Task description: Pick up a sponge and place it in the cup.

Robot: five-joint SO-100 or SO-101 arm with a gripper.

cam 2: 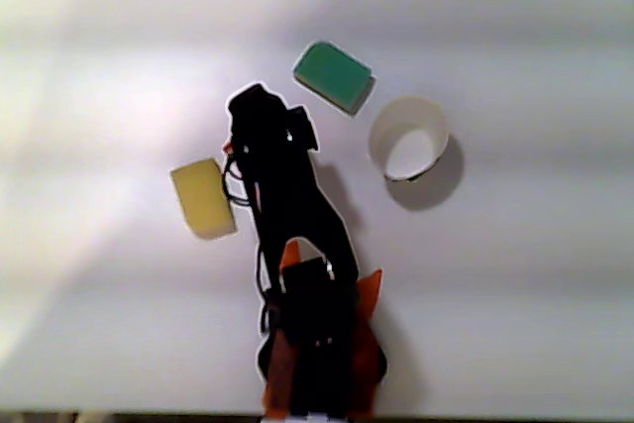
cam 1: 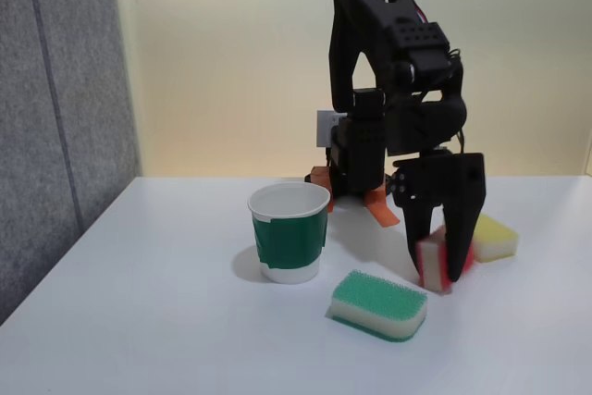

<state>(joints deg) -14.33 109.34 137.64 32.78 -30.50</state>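
Observation:
In the fixed view the red-topped sponge [cam 1: 431, 262] stands on its edge between my gripper's fingers, cream foam to the left and red side to the right. My gripper [cam 1: 437, 273] is shut on the sponge, whose lower edge is at or just above the table. The cup [cam 1: 289, 238], white with a dark green band, stands upright and empty to the left of the gripper, about a sponge length away. From above in the other view, the cup [cam 2: 406, 136] is right of my gripper [cam 2: 256, 111], and the arm hides the red sponge.
A green-topped sponge [cam 1: 379, 304] [cam 2: 334, 76] lies flat in front of the gripper, between it and the cup. A yellow-topped sponge [cam 1: 495, 236] [cam 2: 203, 197] lies just behind the gripper. The arm's orange base [cam 1: 356, 196] is at the back. A grey partition [cam 1: 55, 117] borders the white table's left side.

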